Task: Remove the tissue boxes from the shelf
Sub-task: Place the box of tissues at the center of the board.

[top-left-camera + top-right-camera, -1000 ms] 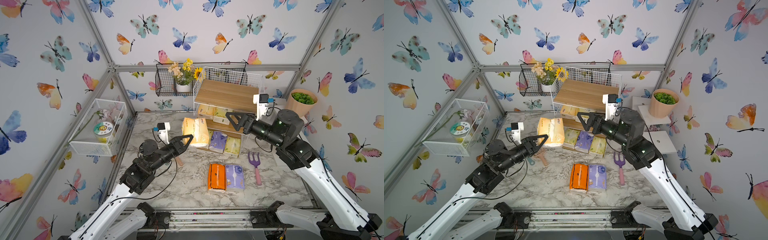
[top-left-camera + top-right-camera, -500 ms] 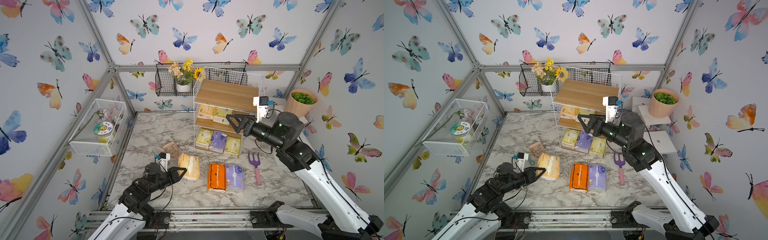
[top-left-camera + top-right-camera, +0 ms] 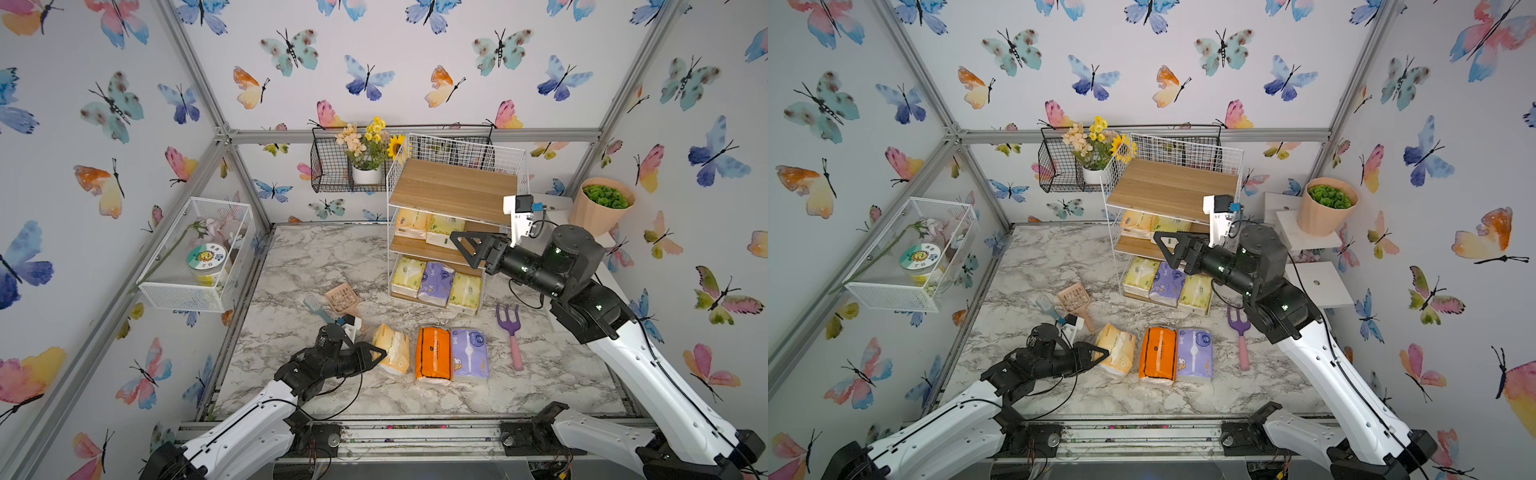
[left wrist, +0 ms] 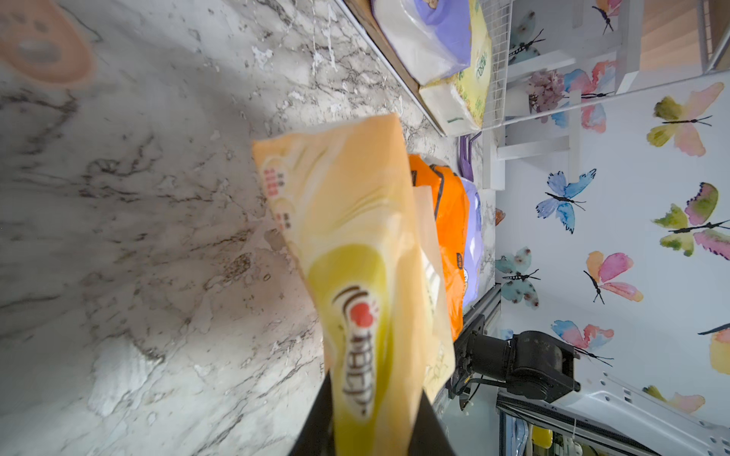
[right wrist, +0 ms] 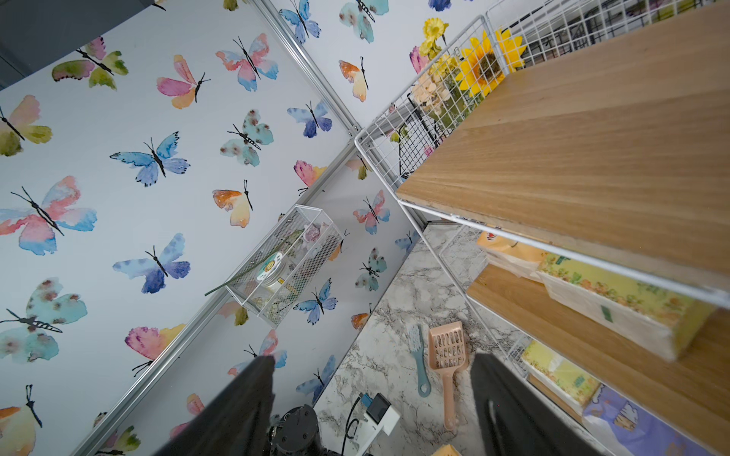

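Down at the marble table [image 3: 311, 257], left end effector [image 3: 376, 354] grips a red-heart-logo peach pack [image 3: 397, 353]; right end effector [image 3: 465, 249] spread wide.

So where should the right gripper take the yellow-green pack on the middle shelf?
Probably its near end, pinched top and bottom, coming from the shelf's open front: the yellow-green pack lies flat, end outward, mesh closes the sides, and a peach pack lies beside it.

The left arm [image 3: 257, 419] and right arm [image 3: 648, 374] are sheathed in white shells with black joints. Black cables [image 3: 356, 395] are looped alongside, and the left gripper [image 3: 382, 354] is fitted with black triangular fingers.
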{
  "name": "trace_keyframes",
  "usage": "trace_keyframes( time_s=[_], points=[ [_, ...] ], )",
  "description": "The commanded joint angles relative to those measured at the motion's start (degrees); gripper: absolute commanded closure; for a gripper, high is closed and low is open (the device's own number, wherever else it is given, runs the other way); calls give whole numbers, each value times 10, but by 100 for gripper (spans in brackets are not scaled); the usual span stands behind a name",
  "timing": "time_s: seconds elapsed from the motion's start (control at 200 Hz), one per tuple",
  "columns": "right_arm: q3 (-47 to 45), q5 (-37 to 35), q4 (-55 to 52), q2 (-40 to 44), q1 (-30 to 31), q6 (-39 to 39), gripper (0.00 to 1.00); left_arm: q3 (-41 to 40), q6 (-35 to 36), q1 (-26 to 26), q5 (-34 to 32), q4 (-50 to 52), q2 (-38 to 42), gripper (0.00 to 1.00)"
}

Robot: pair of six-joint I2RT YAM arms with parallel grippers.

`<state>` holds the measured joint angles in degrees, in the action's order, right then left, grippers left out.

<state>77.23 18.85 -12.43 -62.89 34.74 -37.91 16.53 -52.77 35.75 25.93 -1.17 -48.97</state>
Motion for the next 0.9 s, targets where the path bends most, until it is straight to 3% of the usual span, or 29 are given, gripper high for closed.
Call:
trace_keyframes(
  time_s=[0.0, 0.12, 0.21, 0.325, 0.456, 0.621, 0.721, 0.896],
  points=[
    [4, 14, -6, 4, 1, 4, 18, -21, 1, 11, 39, -106, -38, 77],
    [5, 11, -18, 6, 1, 16, 18, -40, -4, 13, 24, -138, -56, 63],
    [5, 6, -27, 5, 1, 24, 18, -40, -3, 13, -6, -119, -57, 36],
    [12, -3, -75, -4, 1, 52, 21, -17, 8, 13, -73, -20, -38, 16],
    [20, 2, -132, -24, 1, 71, 25, 4, 11, 13, -139, 74, -6, 5],
    [36, 24, -205, -67, 3, 86, 33, 30, 2, 13, -183, 146, -2, 5],
    [41, 13, -261, -100, 15, 93, 39, 36, -18, 12, -208, 185, -15, 17],
    [38, -23, -338, -161, 74, 110, 49, 42, -2, 12, -164, 182, -44, 36]
  ],
)
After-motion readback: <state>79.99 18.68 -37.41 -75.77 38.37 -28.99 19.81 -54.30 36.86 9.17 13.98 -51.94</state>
